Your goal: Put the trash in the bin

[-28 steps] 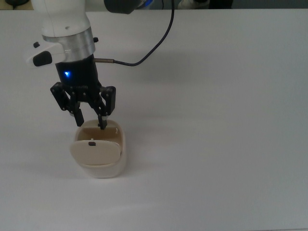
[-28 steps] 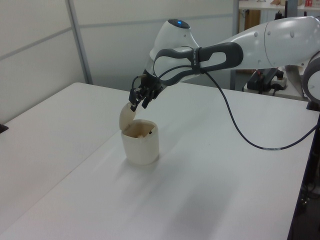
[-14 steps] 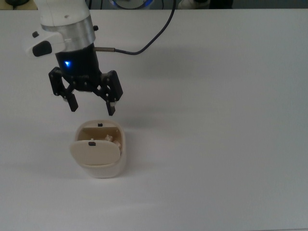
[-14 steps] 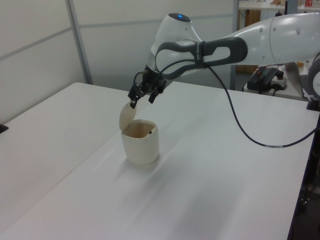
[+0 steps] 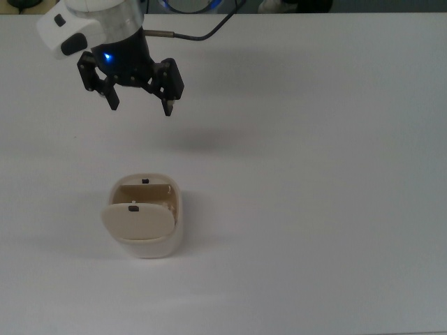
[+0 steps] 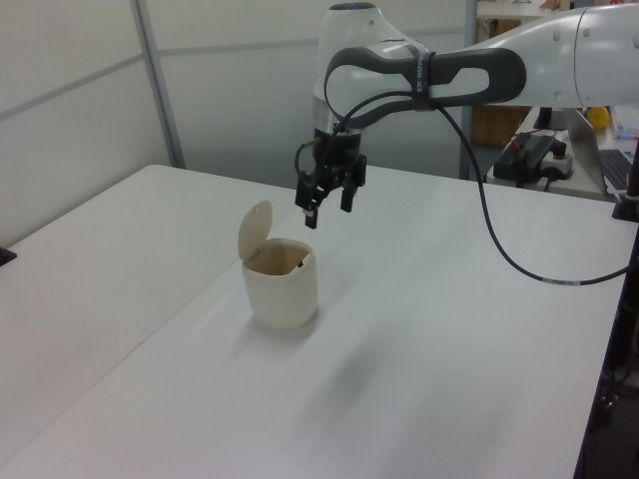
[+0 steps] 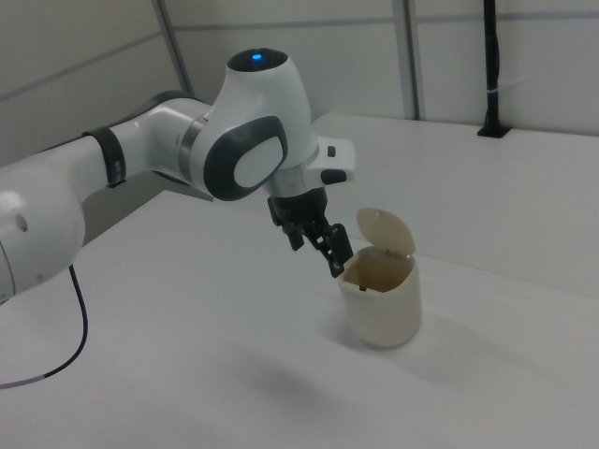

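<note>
Hovering off to the side of the bin (image 5: pixel 145 241), the pincer (image 5: pixel 140 106) points down, fingers spread, empty.

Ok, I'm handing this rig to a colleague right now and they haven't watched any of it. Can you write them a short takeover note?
End effector: open and empty, raised off the table, clear of the bin toward the top view's upper edge.
Bin: upright on the table, flap lid standing open.
Trash: not on the table in any view; the bin's inside shows too little to confirm the wad is there.
Done: nothing is held, so the drop looks made.
Left: look inside the bin to confirm, then park the arm. The lid is still open if it should be closed.
</note>
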Controlling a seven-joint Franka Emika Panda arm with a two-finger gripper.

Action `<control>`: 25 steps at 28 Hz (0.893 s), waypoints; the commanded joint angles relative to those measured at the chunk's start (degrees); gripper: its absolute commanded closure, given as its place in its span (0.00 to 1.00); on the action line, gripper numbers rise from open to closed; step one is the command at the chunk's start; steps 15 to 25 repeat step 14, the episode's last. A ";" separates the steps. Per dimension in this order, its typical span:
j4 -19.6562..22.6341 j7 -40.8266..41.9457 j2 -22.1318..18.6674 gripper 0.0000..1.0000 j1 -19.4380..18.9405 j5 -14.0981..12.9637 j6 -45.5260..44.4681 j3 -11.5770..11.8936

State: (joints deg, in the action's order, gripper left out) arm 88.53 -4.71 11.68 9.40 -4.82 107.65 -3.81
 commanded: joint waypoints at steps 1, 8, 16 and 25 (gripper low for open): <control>0.16 0.32 -2.53 0.00 -0.70 3.84 -7.36 0.03; -0.28 0.32 -3.86 0.00 -2.80 8.16 -17.03 -0.23; -0.99 0.84 -4.21 0.00 -3.16 8.16 -22.04 -0.23; -0.99 0.84 -4.21 0.00 -3.16 8.16 -22.04 -0.23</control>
